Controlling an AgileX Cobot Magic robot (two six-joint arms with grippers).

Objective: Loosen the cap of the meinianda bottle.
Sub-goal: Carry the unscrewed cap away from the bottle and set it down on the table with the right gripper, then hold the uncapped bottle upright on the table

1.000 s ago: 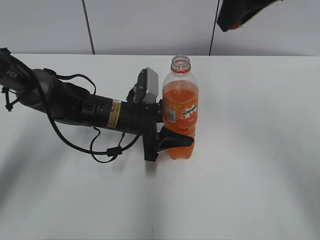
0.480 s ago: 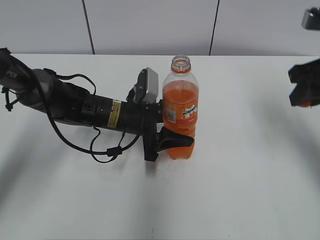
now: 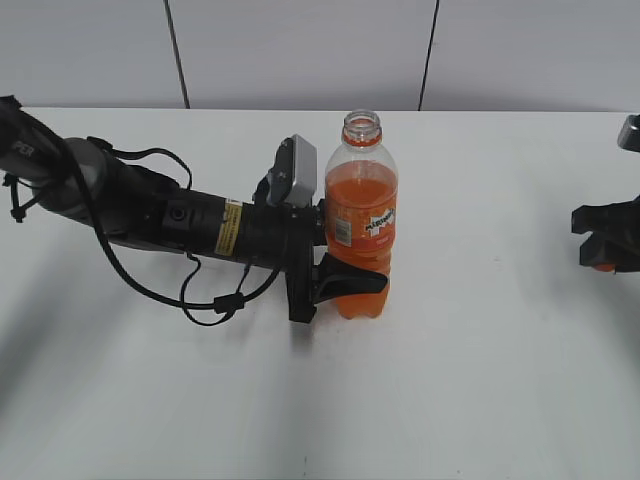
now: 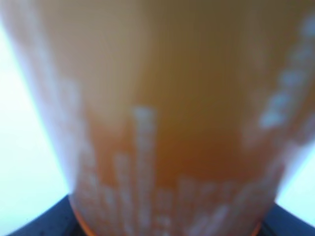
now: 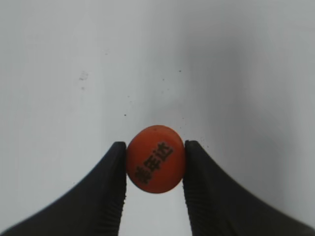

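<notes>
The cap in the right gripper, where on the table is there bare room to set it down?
Bare table runs from the meinianda bottle across to the right gripper, which pinches the cap, and along the whole front edge. It is crowded left of the bottle, where the left gripper clamps it and its cables trail.

One meinianda bottle [image 3: 361,225], one cap [image 5: 156,159], two hands: left hand [image 3: 335,262], right hand [image 5: 154,162].

White table [image 3: 480,400], matte, soft grey shadows near left edge and front edge. Behind far edge, pale grey wall panels [image 3: 300,50] split by dark vertical seams.
</notes>
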